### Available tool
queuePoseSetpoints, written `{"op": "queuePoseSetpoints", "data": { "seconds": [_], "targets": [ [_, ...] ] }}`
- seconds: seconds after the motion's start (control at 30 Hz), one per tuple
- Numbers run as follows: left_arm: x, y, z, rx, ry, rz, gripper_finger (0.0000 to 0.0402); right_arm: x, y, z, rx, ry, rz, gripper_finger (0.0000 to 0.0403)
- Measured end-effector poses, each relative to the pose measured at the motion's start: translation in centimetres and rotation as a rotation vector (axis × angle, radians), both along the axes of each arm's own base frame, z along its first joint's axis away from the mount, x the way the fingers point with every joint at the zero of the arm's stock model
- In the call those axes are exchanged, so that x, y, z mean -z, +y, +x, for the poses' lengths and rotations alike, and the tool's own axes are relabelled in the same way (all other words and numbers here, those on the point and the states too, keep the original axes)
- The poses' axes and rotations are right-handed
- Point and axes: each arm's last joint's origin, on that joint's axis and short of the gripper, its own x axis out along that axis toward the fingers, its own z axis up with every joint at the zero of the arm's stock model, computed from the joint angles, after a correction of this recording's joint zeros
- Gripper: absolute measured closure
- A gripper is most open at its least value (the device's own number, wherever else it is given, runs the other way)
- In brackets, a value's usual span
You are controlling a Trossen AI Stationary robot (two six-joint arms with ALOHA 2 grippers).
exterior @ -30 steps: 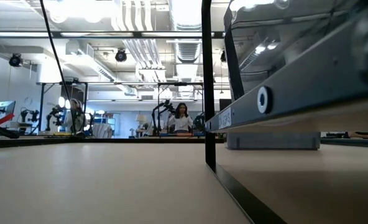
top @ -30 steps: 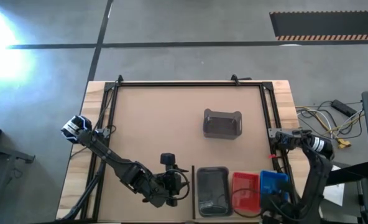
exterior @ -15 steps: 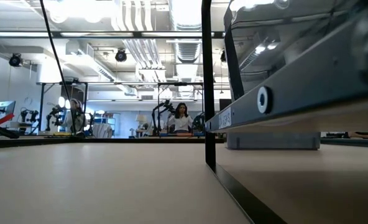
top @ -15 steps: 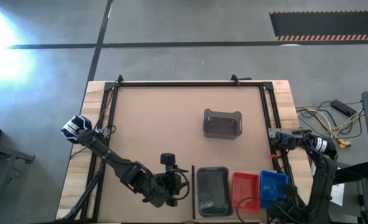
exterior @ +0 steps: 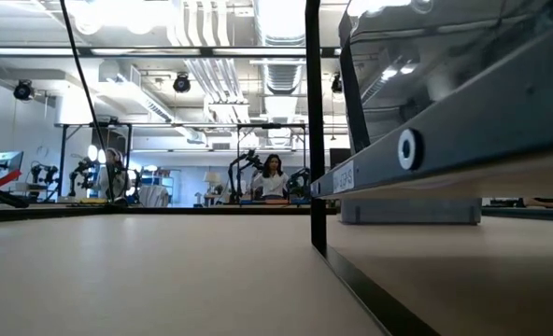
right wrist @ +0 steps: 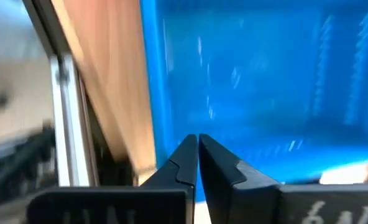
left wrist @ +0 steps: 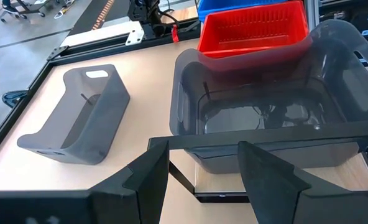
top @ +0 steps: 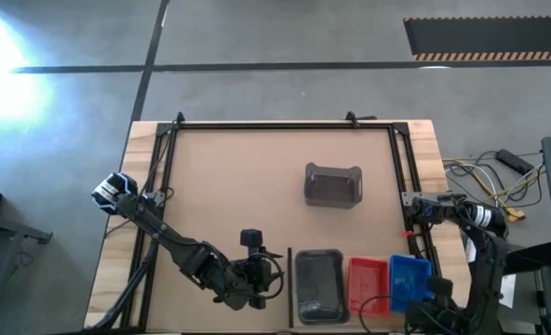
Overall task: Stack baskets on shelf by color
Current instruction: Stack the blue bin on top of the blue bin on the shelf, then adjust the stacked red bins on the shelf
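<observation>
Two claws: left claw (left wrist: 202, 180) open; right claw (right wrist: 197, 163) closed, cropped overhead, beside blue basket (right wrist: 258, 87).

The left arm runs from the left edge of the high view down to the bottom centre, its left gripper (left wrist: 202, 165) spread open. The right arm folds down the right edge; the right gripper (right wrist: 197, 149) has its fingertips pressed together.

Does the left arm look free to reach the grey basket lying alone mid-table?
Probably yes: the left pincer is open, and only bare tabletop lies between it and the upright grey basket.
</observation>
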Motion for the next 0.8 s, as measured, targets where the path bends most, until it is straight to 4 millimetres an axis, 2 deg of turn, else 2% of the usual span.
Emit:
{"op": "queuePoseSetpoints", "data": {
  "seconds": [0.13, 0.23, 0.5, 0.8],
  "targets": [
    [0.0, 0.0, 0.0, 0.000, -0.008, -0.005, 0.0226, -0.4, -0.5, 1.1, 0.033, -0.182, -0.053, 0.0394],
    [-0.1, -0.1, 0.1, 0.002, -0.015, -0.009, 0.0226, 0.0, -1.1, 2.0, 0.051, -0.232, -0.096, 0.0394],
    [-0.1, -0.1, 0.1, 0.002, -0.014, -0.009, 0.0226, 0.3, -0.7, 4.0, -0.057, -0.248, -0.018, 0.0394],
    [-0.1, -0.1, 0.1, 0.002, -0.014, -0.008, 0.0226, 0.0, -0.1, 3.5, -0.065, -0.142, 0.061, 0.0394]
  ]
}}
